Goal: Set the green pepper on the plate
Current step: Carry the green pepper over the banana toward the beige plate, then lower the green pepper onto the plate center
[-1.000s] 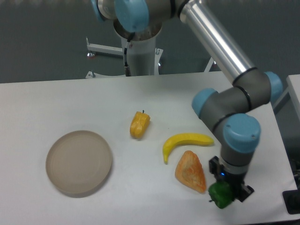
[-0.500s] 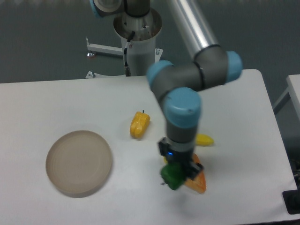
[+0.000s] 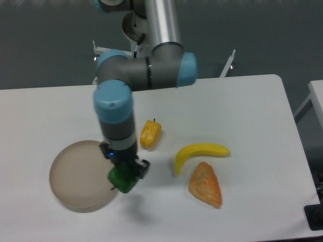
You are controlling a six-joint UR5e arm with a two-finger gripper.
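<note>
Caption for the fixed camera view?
Gripper holding the green pepper over the right edge of the plate.

The right part of the plate [image 3: 75,176] is covered by the arm's wrist and by the green pepper [image 3: 121,178], so its right rim is not seen there. The upper part of the green pepper is hidden inside the claw [image 3: 124,174], and the fingertips are too small and dark to be told apart. There is no contact between the green pepper and the plate. The arm's upper links are cut off by the top edge. The tabletop [image 3: 252,126] is cut off at the bottom and left edges. A dark object [image 3: 315,218] right of the tabletop is cropped and cannot be identified.
</note>
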